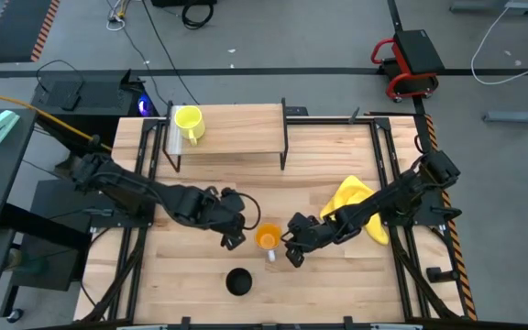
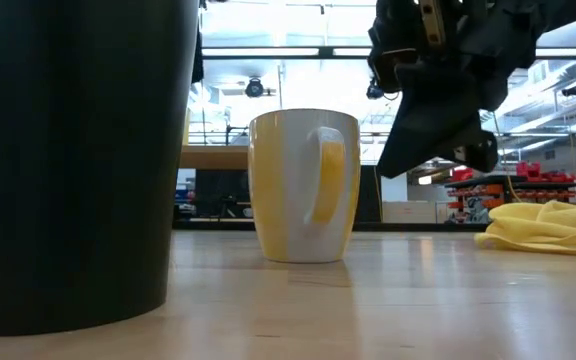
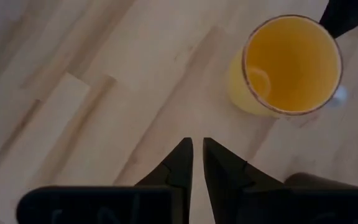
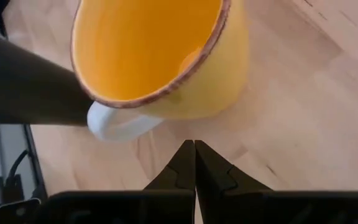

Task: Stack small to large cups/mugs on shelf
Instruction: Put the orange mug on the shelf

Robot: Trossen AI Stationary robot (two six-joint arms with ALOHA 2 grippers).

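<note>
Plank tabletop [image 1: 337, 275] with three mugs, a shelf [image 1: 236, 128] and both arms at the middle.
The orange mug [image 1: 266, 237] stands upright between the left gripper [image 1: 234, 240], fingers nearly together on nothing, and the right gripper [image 1: 291, 257], closed and empty. The yellow mug [image 1: 188, 122] sits on the shelf; the black cup [image 1: 237, 281] is at the near edge, a yellow cloth [image 1: 360, 203] lies to the right.

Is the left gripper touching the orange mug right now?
Apart. In the left wrist view, bare tabletop shows between the left gripper and the orange mug; the nearly closed fingertips hold nothing.
</note>
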